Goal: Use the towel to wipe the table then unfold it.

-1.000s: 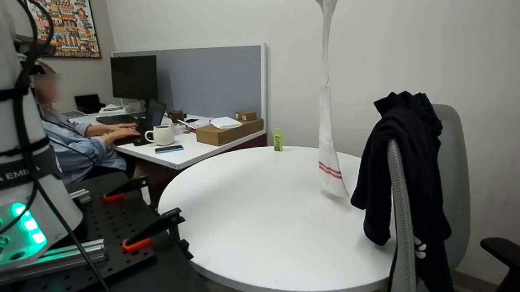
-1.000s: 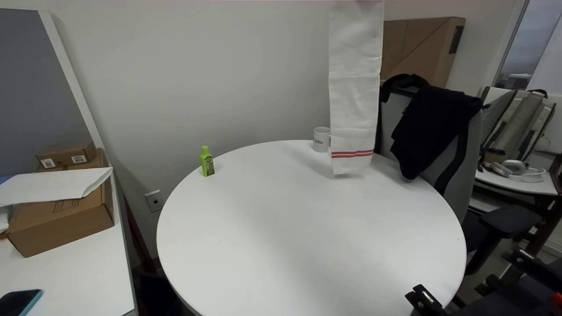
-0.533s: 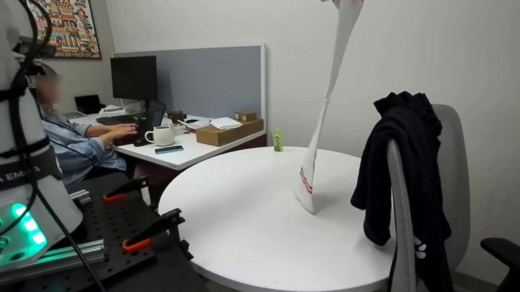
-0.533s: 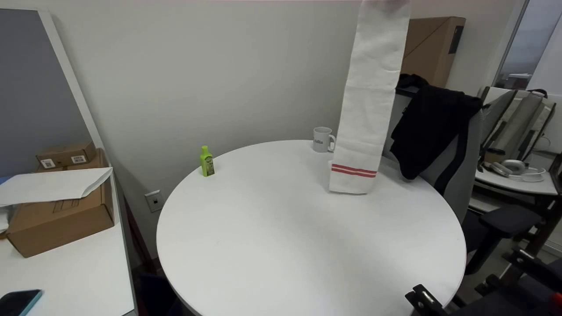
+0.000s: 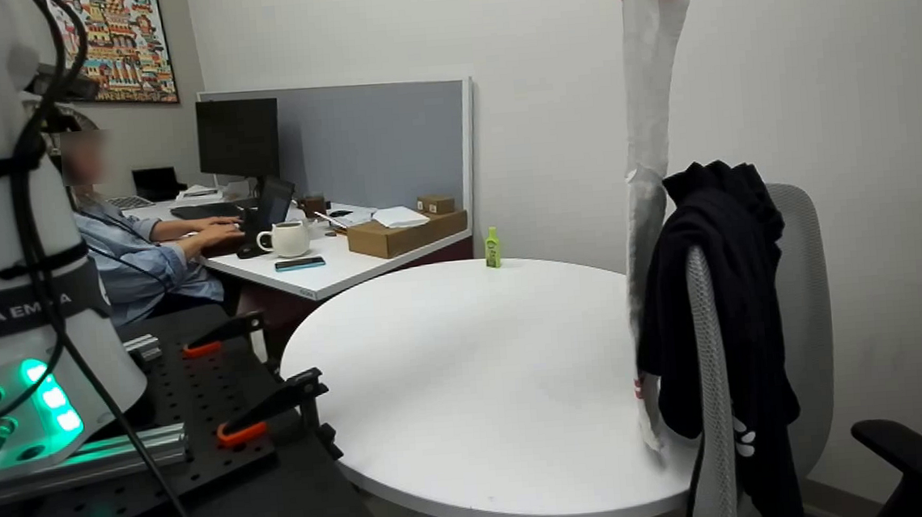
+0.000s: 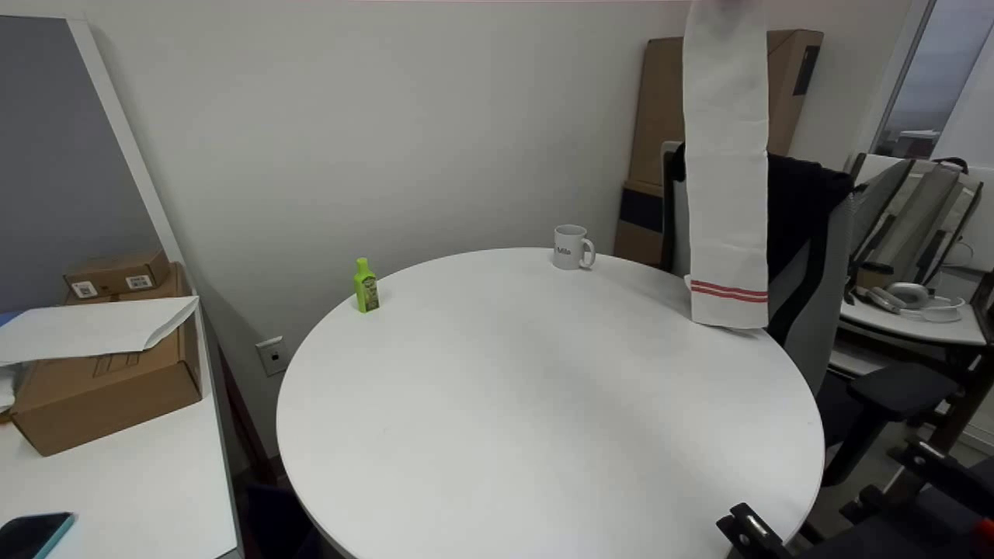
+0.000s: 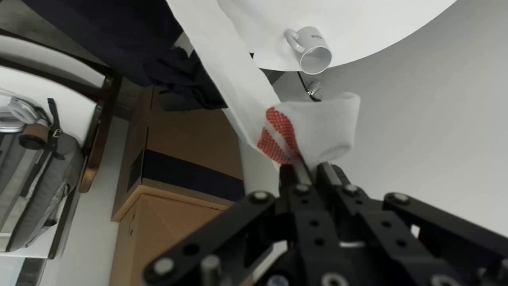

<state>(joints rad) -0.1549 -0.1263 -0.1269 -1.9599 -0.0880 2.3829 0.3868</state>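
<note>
The unfolding is judged to be in hand, though a wiping pass cannot be ruled out: the red-striped dish towel (image 6: 726, 178) is held up as a long strip, its lower end hung close to the edge of the round white table (image 6: 505, 404) beside the mesh-backed office chair (image 5: 806, 291). Whether the table is touched cannot be told. Near its top, the towel is pinched between the fingers (image 7: 332, 176) of the gripper (image 7: 310, 171). The free end seems next to need laying inside that edge, the rest being lowered flat before release. The pinch is shown clearly only in the wrist view. The lettered mug (image 6: 569, 247) near the table's edge is seen there and in an exterior view; the lime-green bottle (image 6: 366, 287) is shown only in the exterior views.
</note>
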